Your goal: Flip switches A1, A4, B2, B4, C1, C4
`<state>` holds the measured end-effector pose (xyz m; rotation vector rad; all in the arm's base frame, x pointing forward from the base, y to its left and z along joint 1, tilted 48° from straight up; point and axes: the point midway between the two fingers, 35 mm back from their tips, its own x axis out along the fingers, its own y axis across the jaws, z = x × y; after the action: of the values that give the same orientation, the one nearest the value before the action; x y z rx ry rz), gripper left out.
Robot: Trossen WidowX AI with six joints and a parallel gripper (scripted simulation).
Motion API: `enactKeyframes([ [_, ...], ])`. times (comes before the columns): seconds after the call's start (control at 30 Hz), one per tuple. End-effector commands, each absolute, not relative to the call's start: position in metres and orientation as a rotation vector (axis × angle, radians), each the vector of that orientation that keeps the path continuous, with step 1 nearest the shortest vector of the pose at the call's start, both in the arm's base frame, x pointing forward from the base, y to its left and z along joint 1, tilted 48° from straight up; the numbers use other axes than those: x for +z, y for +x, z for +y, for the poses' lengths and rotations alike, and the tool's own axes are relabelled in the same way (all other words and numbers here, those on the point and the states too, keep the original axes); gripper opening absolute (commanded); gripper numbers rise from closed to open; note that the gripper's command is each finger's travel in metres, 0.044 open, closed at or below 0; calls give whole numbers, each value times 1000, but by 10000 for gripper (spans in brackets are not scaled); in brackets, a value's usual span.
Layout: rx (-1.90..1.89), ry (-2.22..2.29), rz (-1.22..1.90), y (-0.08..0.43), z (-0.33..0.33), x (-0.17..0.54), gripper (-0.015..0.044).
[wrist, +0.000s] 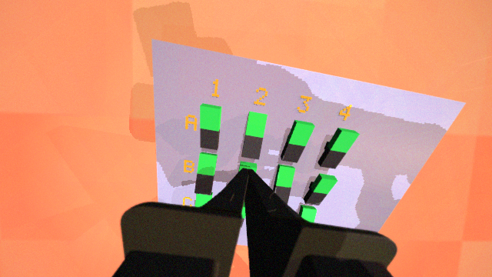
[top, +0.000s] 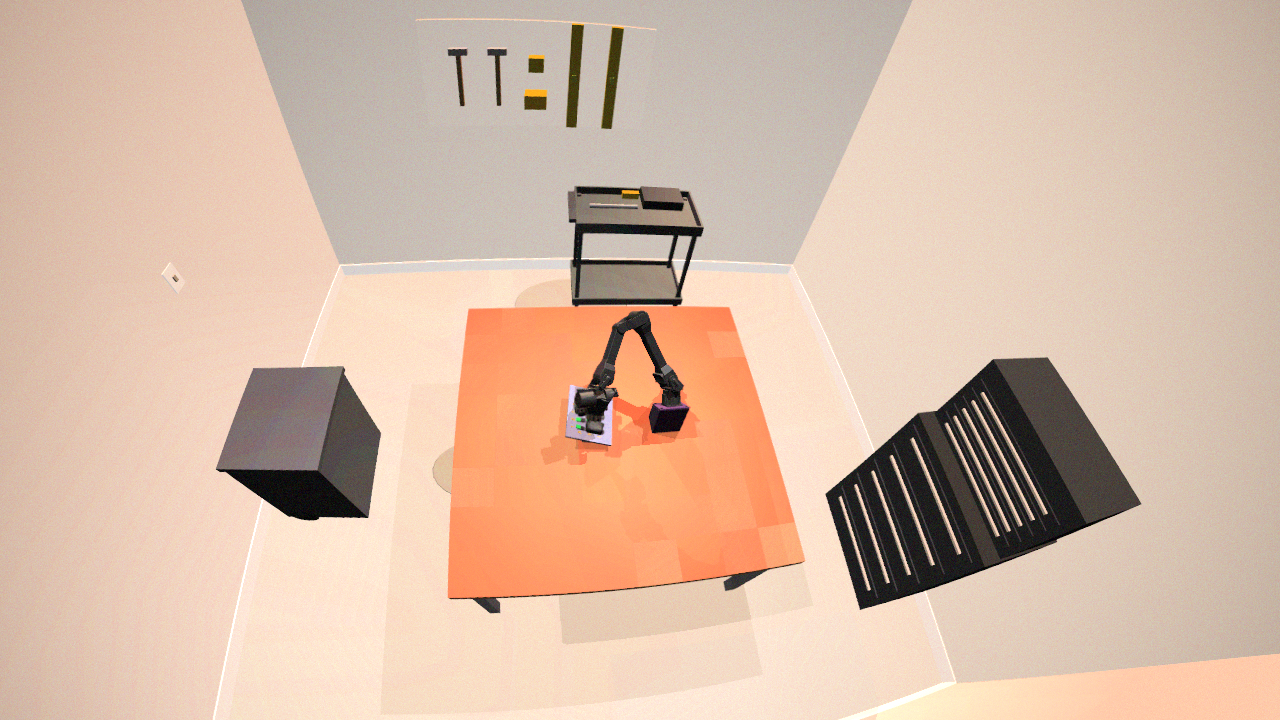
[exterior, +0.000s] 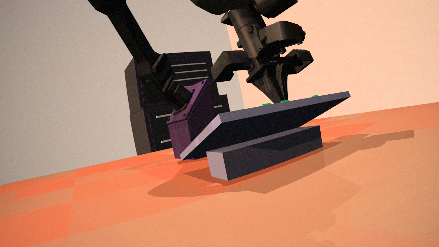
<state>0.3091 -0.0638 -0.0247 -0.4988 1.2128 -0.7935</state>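
Observation:
The tilted panel point(top: 581, 437) point(exterior: 201, 135) point(wrist: 173, 77) carries green-and-dark rocker switches. In the wrist view, A1 point(wrist: 210, 117), A4 point(wrist: 344, 140) and B4 point(wrist: 324, 185) show whole. Only the green ends of C1 point(wrist: 204, 200) and C4 point(wrist: 308, 212) show past my fingers. I cannot tell surely which ends are raised. My gripper point(exterior: 280, 102) point(wrist: 246, 173) is shut and empty, its tips at the green end of B2 point(wrist: 247, 165). The exterior view shows the tips close above the panel; contact is unclear. The fingers hide most of B2 and C2.
A2 point(wrist: 255, 125), A3 point(wrist: 300, 132) and B3 point(wrist: 285, 177) stand between the outer columns, and B1 point(wrist: 207, 163) is left of the fingers. The arm's purple base point(top: 668, 418) point(exterior: 201, 113) is beside the panel. A grey block point(exterior: 270, 153) lies under the panel.

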Motion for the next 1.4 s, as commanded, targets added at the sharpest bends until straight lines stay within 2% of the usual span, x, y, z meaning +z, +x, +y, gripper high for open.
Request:
enactKeyframes([
  [0.0,-793,-507,1214,309,-65,-25,0],
  [0.9,-793,-507,1214,310,-68,-27,0],
  [1.1,-782,-513,1193,299,-19,10,0],
  [1.37,-780,-514,1194,293,-35,33,0],
])
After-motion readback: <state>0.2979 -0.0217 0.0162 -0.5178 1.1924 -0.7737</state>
